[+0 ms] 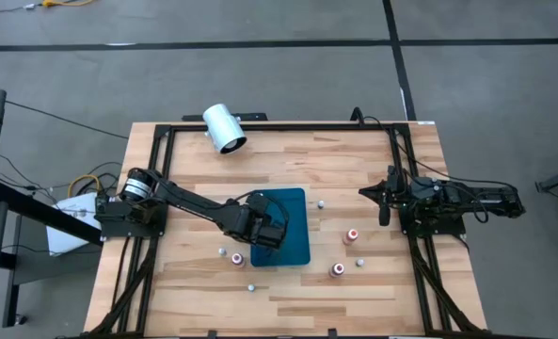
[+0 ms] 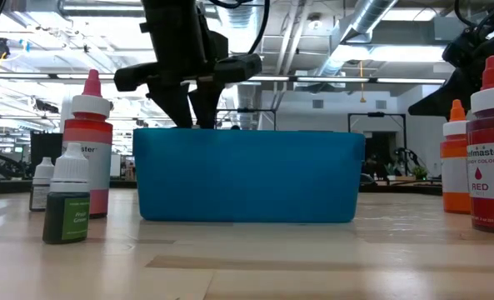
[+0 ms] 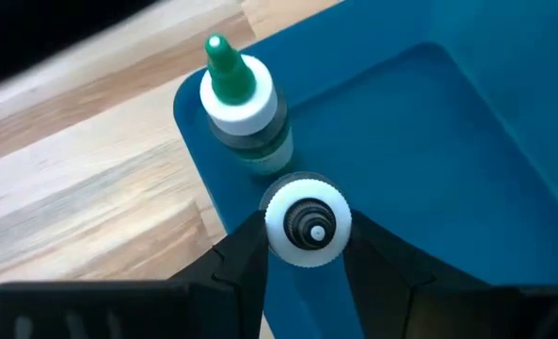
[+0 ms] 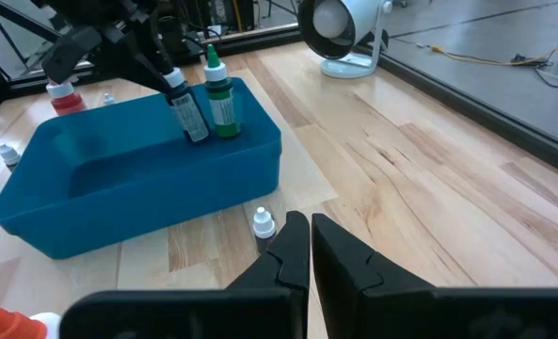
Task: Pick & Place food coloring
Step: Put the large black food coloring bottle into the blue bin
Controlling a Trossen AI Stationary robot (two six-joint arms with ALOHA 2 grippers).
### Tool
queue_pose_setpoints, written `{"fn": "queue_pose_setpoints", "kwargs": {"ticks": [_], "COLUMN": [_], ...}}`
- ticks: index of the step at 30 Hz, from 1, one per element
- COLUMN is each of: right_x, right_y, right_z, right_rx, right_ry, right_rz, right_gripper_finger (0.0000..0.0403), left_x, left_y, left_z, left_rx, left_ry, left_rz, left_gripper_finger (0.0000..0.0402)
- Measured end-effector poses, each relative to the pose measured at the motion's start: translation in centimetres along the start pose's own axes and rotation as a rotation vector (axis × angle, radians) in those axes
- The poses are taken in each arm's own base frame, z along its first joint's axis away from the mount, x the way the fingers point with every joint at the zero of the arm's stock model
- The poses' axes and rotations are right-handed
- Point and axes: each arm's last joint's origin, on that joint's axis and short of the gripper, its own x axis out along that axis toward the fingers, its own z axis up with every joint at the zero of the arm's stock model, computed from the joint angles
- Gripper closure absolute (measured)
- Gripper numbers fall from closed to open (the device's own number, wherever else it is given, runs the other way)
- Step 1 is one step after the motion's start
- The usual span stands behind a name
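The left gripper (image 3: 302,247) is down over the deep blue rectangular plastic bin (image 1: 295,247), clamped on a tiny bottle with a white ribbed collar and dark tip (image 3: 307,220); the 2 dark fingers (image 3: 236,259) pinch that bottle at the collar from either side, and it sits inside the bin near a corner; the right wrist view shows it leaning a bit in the grip. Right next to it, also in the bin, a small bottle with a green cap and green contents (image 3: 244,111) stands upright, just beside the held one; can't tell if they touch.

The rest of the food coloring is scattered on the light wooden slatted table (image 1: 354,169): red-topped bottles (image 1: 352,234) on the right side of the bin, and a few small pale ones (image 1: 251,286) around it.

Labels: in the low view the big red bottle (image 2: 490,158) at the right edge reads "COLOR" and "RED", with a brand ending in "master"; the small green bottle (image 2: 67,200) has writing too small to read.

The right gripper (image 4: 310,247) waits at the table's right edge, fingers pressed together, holding nothing. A white cylindrical lamp-like object (image 1: 224,128) lies at the far edge.
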Motion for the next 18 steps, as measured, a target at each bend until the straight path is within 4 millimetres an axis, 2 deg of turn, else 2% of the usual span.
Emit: {"fn": "queue_pose_setpoints", "kwargs": {"ticks": [5, 18], "right_x": [0.00, 0.00], "right_y": [0.00, 0.00], "right_z": [0.00, 0.00], "right_rx": [0.000, 0.000], "right_ry": [0.000, 0.000], "right_rz": [0.000, 0.000], "right_gripper_finger": [0.0396, 0.0396], "left_x": [0.01, 0.01], "left_y": [0.01, 0.01], "left_z": [0.01, 0.02], "left_rx": [0.005, 0.020], "left_ry": [0.003, 0.000], "left_rz": [0.000, 0.001], "left_gripper_finger": [0.0287, 0.0249]}}
